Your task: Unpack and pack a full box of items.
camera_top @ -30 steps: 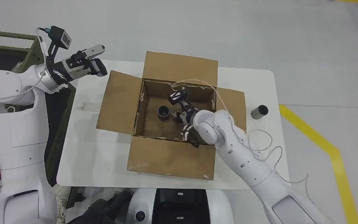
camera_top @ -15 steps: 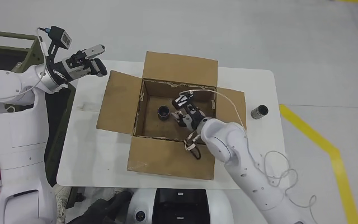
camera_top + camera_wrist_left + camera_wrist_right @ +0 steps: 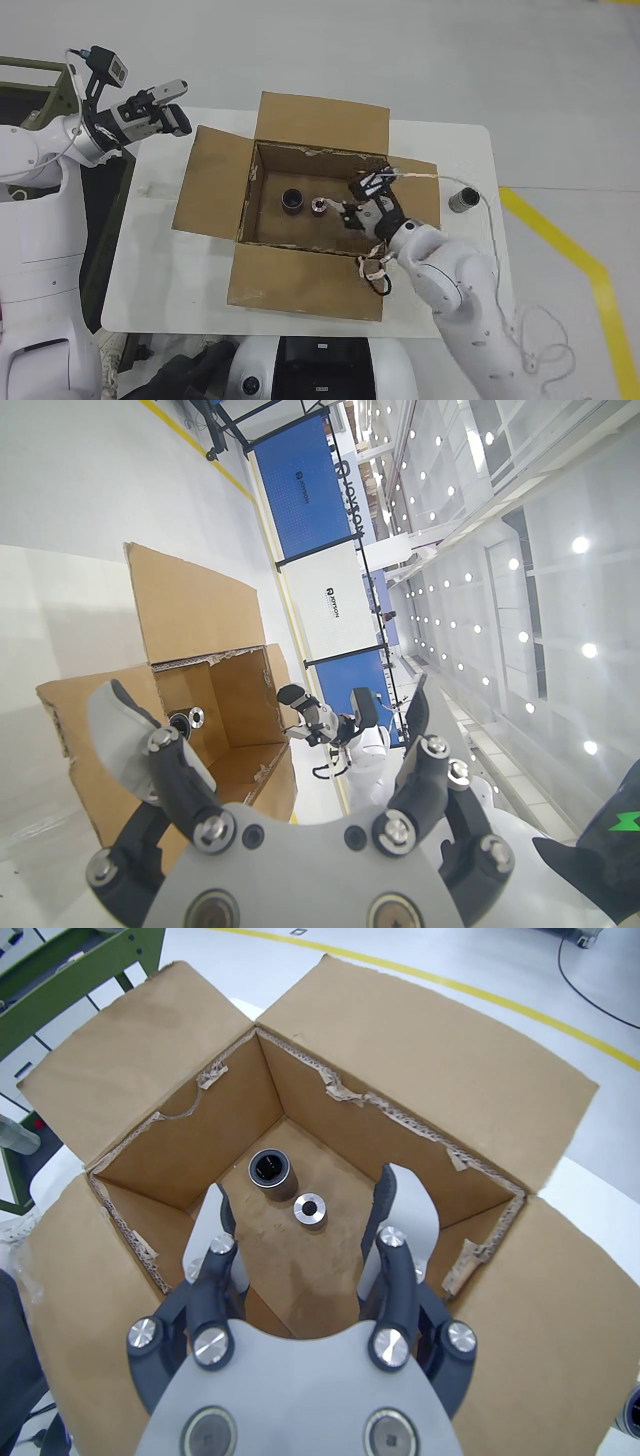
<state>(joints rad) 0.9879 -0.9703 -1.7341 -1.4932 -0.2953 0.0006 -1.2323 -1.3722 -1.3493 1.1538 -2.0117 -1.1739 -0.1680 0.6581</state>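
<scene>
The open cardboard box [image 3: 309, 271] [image 3: 410, 1058] [image 3: 200, 610] stands mid-table with all flaps folded out. On its floor a dark cylinder [image 3: 292, 202] [image 3: 270, 1169] [image 3: 179, 723] stands upright, with a small silver ring [image 3: 321, 206] [image 3: 310, 1209] [image 3: 196, 716] beside it. My right gripper [image 3: 346, 213] [image 3: 303, 1182] hangs open above the box's right part, holding nothing, the ring below between its fingers. My left gripper [image 3: 179, 108] [image 3: 267, 700] is open and empty, held above the table's far left corner, apart from the box.
A second metal cylinder [image 3: 463, 199] [image 3: 631, 1412] stands on the white table [image 3: 160, 270] right of the box. A green frame [image 3: 20, 90] stands off the table's left side. A loose white cable [image 3: 470, 195] trails along the right arm.
My right gripper has drawn back to the right and up from the middle of the box; the silver ring it covered now shows on the floor. The left arm has kept still.
</scene>
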